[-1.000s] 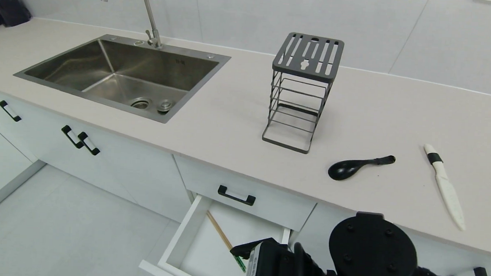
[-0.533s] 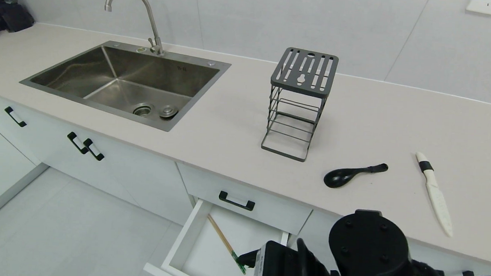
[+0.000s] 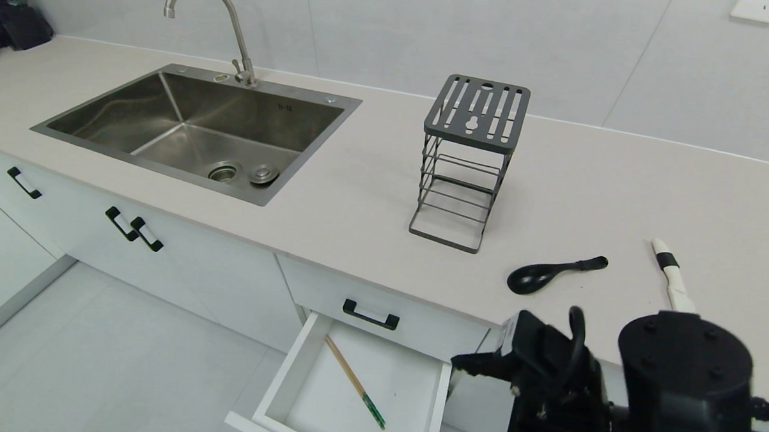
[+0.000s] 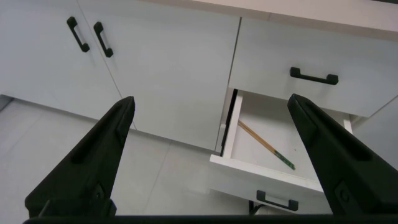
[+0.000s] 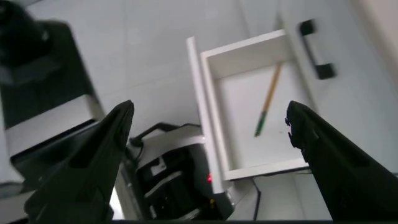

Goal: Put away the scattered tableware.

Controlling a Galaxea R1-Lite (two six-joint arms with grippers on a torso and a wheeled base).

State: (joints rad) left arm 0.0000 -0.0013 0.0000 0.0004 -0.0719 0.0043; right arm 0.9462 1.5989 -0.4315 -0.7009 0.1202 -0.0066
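Moved: since half a second ago the right arm (image 3: 683,373) has swung from the low centre to the low right of the head view. It now covers the near part of the knife (image 3: 670,277) and leaves the open drawer (image 3: 287,372) in plain sight. The tableware lies as before.
Spoon: a black spoon (image 3: 552,272) lies flat on the tabletop (image 3: 359,196), near its front edge. Its long axis runs almost along that edge, with the bowl to the robot's left and the handle end to the right, angled slightly toward the wall.
Knife: white with a black band, it lies to the right of the spoon and apart from it. Its long axis runs from the wall toward the robot. The banded end points at the wall; the near end is hidden behind the arm.
Chopsticks: a pair of wooden chopsticks (image 3: 355,381) with green tips lies on the drawer floor. It slants from back left to front right, green tips toward the drawer's front.
Drawer: white, pulled out below the tabletop, under a shut drawer with a black handle (image 3: 370,314).
Rack: a dark wire rack (image 3: 476,110) with a slotted top stands upright on the tabletop, between the spoon and the sink (image 3: 247,109).
Left pincer: the left pincer (image 4: 210,102) has its fingers wide apart with nothing between them, facing the cabinet fronts and the pulled-out drawer.
Right pincer: the right pincer (image 5: 210,107) has its fingers wide apart with nothing between them, at the right side of the drawer, with the chopsticks off to its left.
Sink: steel, set into the tabletop at the left, with a curved tap (image 3: 245,77) behind it.
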